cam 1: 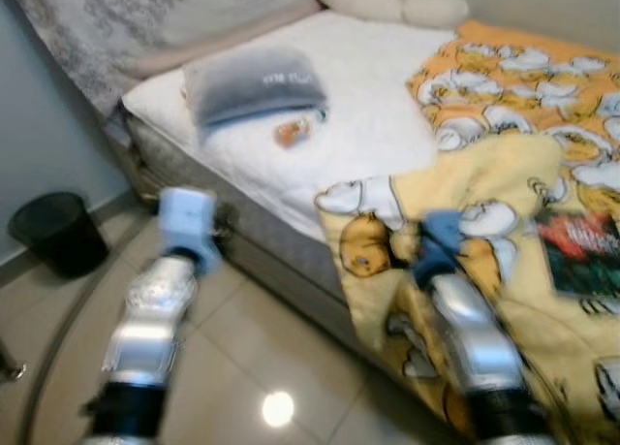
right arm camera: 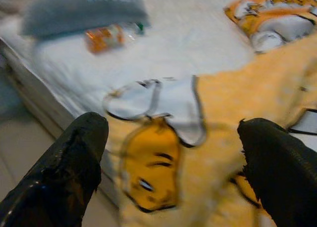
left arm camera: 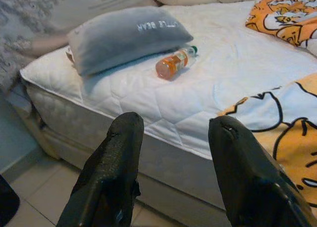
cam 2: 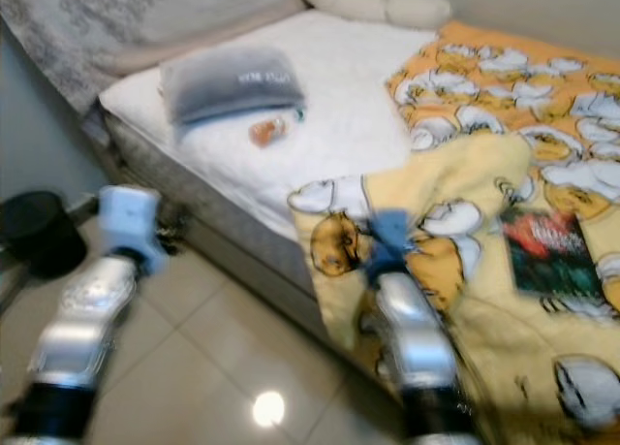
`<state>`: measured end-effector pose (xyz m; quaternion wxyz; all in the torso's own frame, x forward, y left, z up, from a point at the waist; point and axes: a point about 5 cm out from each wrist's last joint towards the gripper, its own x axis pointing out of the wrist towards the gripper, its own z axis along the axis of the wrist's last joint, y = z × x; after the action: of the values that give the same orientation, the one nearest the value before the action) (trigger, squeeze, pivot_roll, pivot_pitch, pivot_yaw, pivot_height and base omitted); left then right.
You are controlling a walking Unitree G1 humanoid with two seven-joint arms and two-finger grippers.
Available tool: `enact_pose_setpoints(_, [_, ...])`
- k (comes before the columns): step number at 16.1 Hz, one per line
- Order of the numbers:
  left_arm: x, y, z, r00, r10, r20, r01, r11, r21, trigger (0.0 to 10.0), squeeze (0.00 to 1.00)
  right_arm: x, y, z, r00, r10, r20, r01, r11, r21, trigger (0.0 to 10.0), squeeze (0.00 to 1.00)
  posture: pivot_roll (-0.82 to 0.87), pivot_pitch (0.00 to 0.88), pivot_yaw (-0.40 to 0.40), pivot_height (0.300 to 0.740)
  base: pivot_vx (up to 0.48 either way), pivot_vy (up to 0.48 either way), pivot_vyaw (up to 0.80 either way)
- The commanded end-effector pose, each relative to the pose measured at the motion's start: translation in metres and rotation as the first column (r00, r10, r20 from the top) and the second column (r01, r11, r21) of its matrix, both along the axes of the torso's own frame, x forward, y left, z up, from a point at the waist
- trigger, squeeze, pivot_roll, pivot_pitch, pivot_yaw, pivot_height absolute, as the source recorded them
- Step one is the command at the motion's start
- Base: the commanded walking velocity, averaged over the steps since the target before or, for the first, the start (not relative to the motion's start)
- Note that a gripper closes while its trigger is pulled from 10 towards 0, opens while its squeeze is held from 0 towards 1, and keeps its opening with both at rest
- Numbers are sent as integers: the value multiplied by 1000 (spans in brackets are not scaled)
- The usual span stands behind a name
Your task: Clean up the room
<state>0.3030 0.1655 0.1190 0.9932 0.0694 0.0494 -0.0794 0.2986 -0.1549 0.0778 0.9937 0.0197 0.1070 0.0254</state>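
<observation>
on the bed (cam 1: 378, 135), beside the pillow (cam 1: 254, 84), lies a bottle (cam 1: 292, 130); both grippers, left (left arm camera: 171, 153) and right (right arm camera: 171, 160), hang spread and empty short of it, so approach seems underway, reaching next.

bright, even | glare on floor tiles (cam 1: 278, 407) | motion blur

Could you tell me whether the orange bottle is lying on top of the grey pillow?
No, the bottle lies on the white mattress beside the pillow.
</observation>
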Motion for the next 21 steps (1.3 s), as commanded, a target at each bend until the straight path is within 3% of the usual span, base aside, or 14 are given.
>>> enact_pose_setpoints(1, [0,14,1,999,38,1,-38,999,20,10000,0,5,15,7,999,33,19,-33,999,10,10000,0,-49,0,33,740,300,0,800])
enact_pose_setpoints(9, [2,14,0,999,33,-1,-33,999,21,10000,0,7,18,8,998,52,30,-52,999,2,10000,0,-49,0,33,740,301,0,0])
enact_pose_setpoints(14, [2,15,-1,1000,31,0,-31,999,22,10000,0,7,18,9,998,53,36,-53,999,0,10000,0,-48,0,34,740,304,0,738])
enact_pose_setpoints(21, [4,14,-2,1000,24,-2,-24,999,23,10000,0,7,21,8,997,68,25,-68,998,8,10000,0,-50,0,34,740,303,0,0])
